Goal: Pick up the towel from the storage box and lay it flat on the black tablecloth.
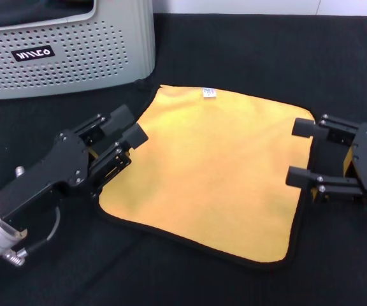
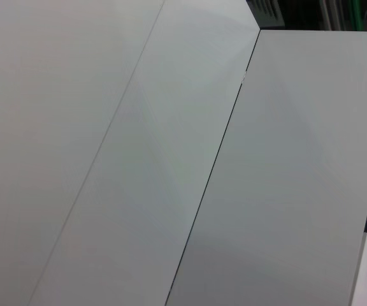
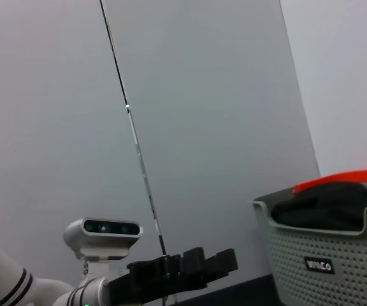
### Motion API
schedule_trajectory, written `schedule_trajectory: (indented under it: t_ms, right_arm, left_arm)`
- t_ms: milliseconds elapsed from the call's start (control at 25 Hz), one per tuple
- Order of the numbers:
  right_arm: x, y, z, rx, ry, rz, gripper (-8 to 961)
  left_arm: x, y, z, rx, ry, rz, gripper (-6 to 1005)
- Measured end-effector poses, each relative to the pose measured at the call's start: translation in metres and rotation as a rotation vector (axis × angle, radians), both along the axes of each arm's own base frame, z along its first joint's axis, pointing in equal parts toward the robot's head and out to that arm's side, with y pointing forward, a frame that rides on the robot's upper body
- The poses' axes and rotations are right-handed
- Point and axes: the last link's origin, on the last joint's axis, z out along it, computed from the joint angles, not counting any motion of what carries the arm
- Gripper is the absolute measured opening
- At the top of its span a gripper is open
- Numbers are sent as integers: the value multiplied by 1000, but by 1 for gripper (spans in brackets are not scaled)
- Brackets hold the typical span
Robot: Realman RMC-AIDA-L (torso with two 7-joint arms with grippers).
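Even soft light, slight blur

Only lettering I can spot is white on the storage box's (image 1: 69,54) black label (image 1: 33,54), too stylized to read. The towel's (image 1: 209,172) white tag (image 1: 209,94) is unreadable.

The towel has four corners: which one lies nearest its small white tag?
The towel's far corner toward the storage box; the white tag sits on the far edge nearer it.
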Motion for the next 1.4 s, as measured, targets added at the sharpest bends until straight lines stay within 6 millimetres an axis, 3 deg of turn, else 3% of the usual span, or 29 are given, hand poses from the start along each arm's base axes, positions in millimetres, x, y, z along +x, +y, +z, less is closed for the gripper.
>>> schedule_trajectory:
  t_ms: [1200, 1400]
  right_arm:
    - [-9, 3, 3, -10, 1, 28, 884]
    - [-12, 2, -1, -109, -29, 16, 884]
  left_arm:
    - [8, 5, 4, -109, 8, -56, 474]
    - [12, 2, -5, -253, 55, -96, 474]
